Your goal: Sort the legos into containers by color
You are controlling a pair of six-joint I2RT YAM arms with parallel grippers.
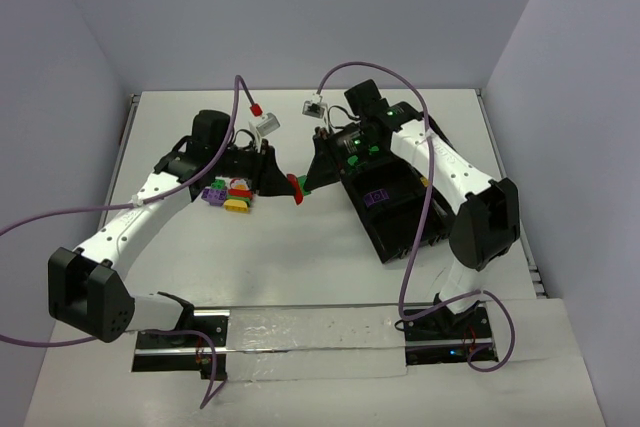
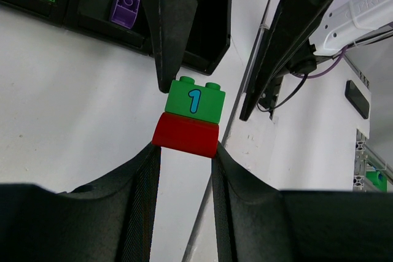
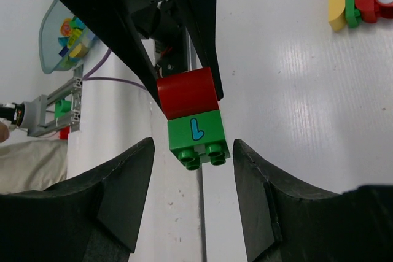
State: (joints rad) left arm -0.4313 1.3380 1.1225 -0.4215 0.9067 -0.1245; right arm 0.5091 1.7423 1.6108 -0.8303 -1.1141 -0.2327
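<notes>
Mid-frame, the left pincer (image 2: 185, 150) grips the red brick (image 2: 185, 134); the loose right pincer (image 3: 191, 148) must pull off the green brick (image 3: 196, 132).

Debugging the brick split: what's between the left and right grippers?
A red brick clamped by the left gripper, with a green brick stacked on it, sitting between the open fingers of the right gripper. Both wrist views show it.

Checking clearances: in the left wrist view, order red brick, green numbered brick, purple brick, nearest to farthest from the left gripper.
1. red brick, held in the left gripper.
2. green numbered brick, stacked on it.
3. purple brick, far off, upper left.
</notes>
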